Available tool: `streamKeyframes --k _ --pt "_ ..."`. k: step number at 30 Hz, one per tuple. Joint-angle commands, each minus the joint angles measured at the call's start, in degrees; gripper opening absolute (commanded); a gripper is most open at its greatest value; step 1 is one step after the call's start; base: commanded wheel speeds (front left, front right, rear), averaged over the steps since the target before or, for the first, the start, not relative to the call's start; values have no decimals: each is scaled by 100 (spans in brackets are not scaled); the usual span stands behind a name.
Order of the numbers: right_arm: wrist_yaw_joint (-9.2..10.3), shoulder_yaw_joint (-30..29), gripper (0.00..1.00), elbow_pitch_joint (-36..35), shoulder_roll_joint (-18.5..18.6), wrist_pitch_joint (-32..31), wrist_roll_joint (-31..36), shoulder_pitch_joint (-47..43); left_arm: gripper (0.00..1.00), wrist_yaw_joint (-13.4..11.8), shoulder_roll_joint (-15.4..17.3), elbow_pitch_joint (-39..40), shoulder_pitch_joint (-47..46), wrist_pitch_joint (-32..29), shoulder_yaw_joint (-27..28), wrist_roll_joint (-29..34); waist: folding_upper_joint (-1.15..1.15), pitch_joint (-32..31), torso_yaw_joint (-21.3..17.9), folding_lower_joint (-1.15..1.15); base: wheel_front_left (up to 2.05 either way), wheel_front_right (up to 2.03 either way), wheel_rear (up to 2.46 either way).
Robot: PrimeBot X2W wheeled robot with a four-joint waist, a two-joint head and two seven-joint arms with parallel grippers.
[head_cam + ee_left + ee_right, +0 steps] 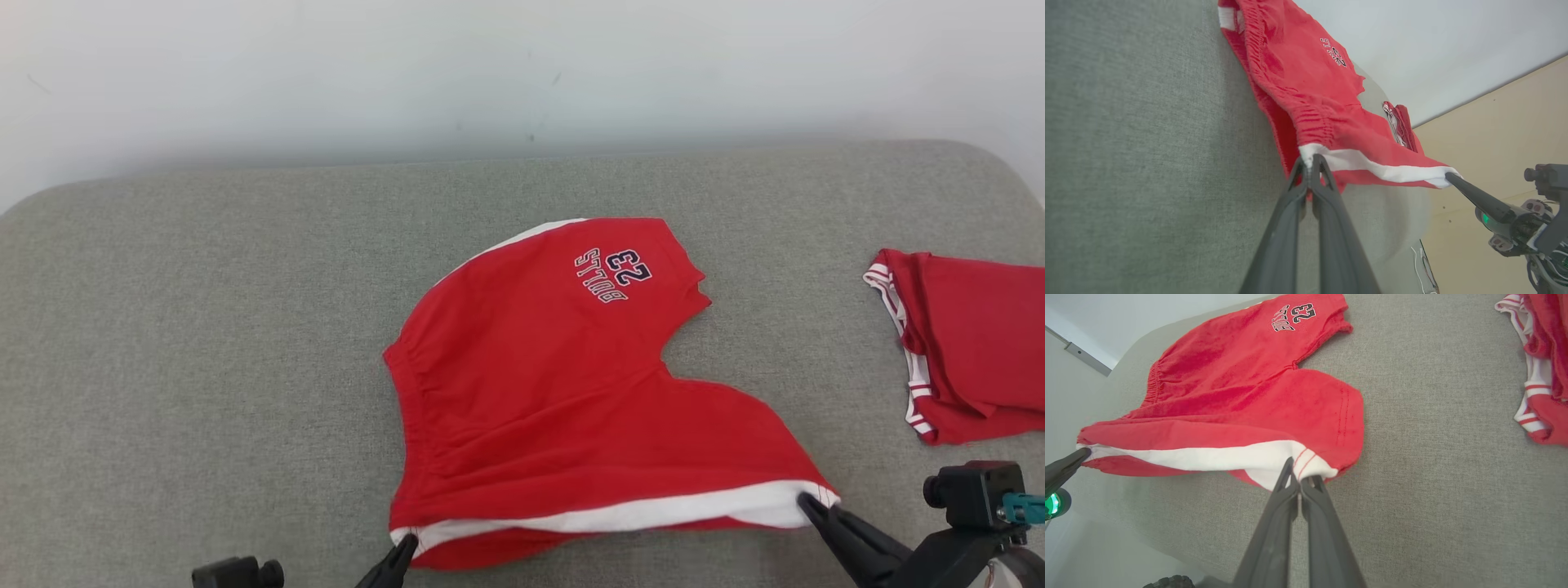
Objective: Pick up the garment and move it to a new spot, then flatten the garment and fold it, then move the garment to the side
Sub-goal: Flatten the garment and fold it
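Note:
Red shorts [539, 384] with a white side stripe and a "23" print lie spread on the grey cushion [204, 327]. Their near edge is lifted slightly and stretched between both grippers. My left gripper [406, 541] is shut on the waistband corner [1310, 157] at the near left. My right gripper [808, 502] is shut on the white-striped leg-hem corner [1306, 465] at the near right. In the left wrist view the shorts [1298, 77] stretch across to my right gripper [1449, 176]. The right wrist view has my left gripper [1079, 455] at the far end of the stripe.
A second red garment [963, 343] with white-and-red striped trim lies folded at the cushion's right edge, also in the right wrist view [1543, 363]. A pale wall [490, 65] rises behind the cushion. Bare cushion stretches to the left of the shorts.

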State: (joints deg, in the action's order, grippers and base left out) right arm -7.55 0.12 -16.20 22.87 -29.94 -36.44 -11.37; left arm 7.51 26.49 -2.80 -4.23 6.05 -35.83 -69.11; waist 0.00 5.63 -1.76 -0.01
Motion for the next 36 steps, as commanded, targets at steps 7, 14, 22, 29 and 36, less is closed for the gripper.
streamKeyframes --k 7,14,22,29,36 --pt "15 -389 0 -256 -287 -945 -302 -486 0 -25 337 165 399 -419 -86 -395 0 -18 -33 1 0 0 0" --pt "15 -1001 0 -612 -754 -1823 -425 -1018 0 -166 588 441 690 -680 -149 -536 0 -101 -28 1 0 0 0" --pt "15 -1705 0 -1235 -1558 -2972 -411 -1643 0 -404 871 935 1065 -1036 -262 -770 0 -156 -43 1 0 0 0" --pt "15 -1862 0 -1620 -1728 -3020 -173 -1458 0 -568 931 1161 1166 -818 -156 -616 0 -160 -55 1 0 0 0" --pt "15 -1180 0 -1151 -700 -1929 -76 -236 0 -394 698 1043 444 -545 -65 -140 0 -21 42 1 0 0 0"
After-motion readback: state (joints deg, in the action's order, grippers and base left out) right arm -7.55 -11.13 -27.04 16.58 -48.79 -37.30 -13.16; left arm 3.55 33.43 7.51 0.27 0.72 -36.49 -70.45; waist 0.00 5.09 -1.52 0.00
